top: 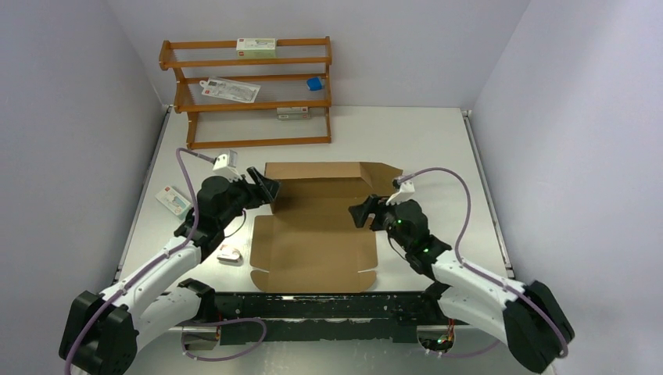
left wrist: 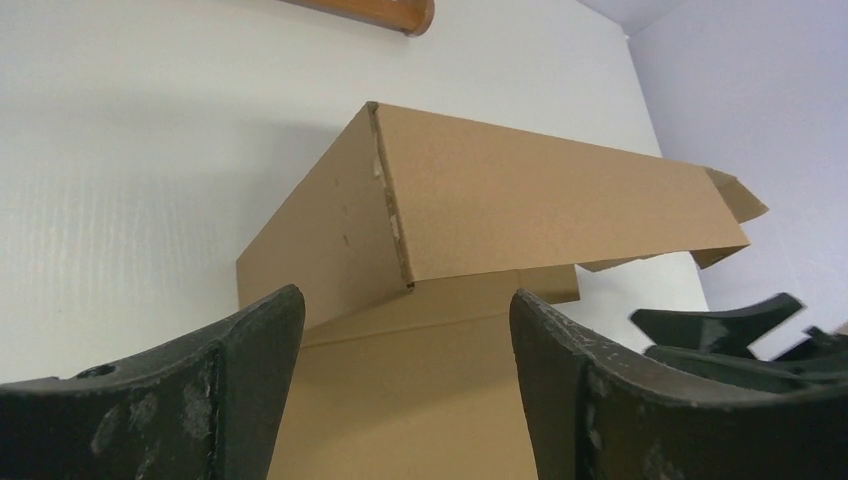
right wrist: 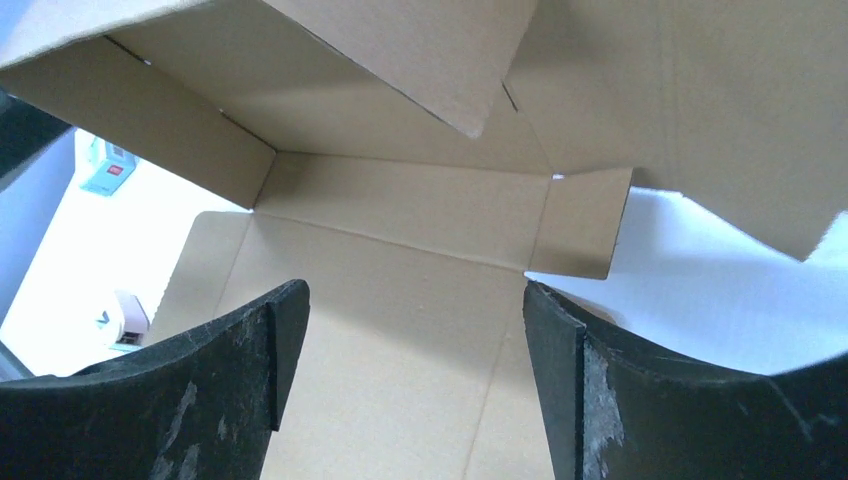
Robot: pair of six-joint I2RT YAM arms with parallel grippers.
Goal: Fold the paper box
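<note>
The paper box [top: 317,234] is a brown corrugated sheet lying mid-table, its far panel and side flaps folded up and leaning over the base. My left gripper [top: 268,189] hovers open at the box's far left corner; in the left wrist view the raised panel [left wrist: 540,195] stands beyond its empty fingers [left wrist: 250,370]. My right gripper [top: 361,212] stands open at the box's right side, over the base. The right wrist view looks along the box floor [right wrist: 400,290] toward the folded-up flaps, with nothing between the fingers [right wrist: 270,340].
An orange-brown wooden rack [top: 250,94] with small white cartons stands at the back left. A white carton [top: 173,200] and a small white object [top: 229,253] lie on the table left of the box, near my left arm.
</note>
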